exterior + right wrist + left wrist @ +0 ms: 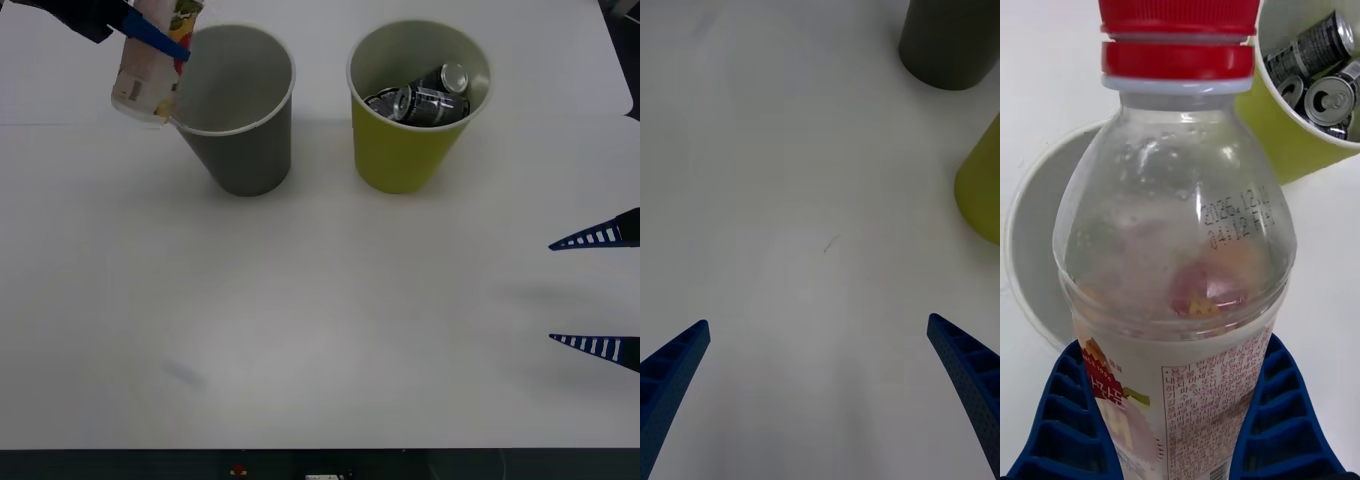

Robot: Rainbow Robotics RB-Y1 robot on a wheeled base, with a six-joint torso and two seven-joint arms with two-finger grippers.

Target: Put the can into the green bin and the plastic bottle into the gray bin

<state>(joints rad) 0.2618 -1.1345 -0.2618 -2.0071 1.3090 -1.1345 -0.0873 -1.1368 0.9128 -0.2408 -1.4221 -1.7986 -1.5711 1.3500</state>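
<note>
the right gripper (pixel 598 292) hovers open over the bench's (pixel 320 330) right edge, holding nothing. toward the far edge stand the gray bin (pixel 238 108) and, to its right, the green bin (pixel 418 105) with cans (pixel 425 97) inside. at the far left corner the left gripper (pixel 150 35) clamps the bottle (pixel 155 62), tilted at the gray bin's rim.

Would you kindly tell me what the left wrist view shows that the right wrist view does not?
Left wrist view alone: the left gripper shut on the plastic bottle, red cap away from the gray bin's mouth, and cans inside the green bin. Right wrist view alone: the right gripper, open over the bare table. Both: the gray bin and green bin.
</note>
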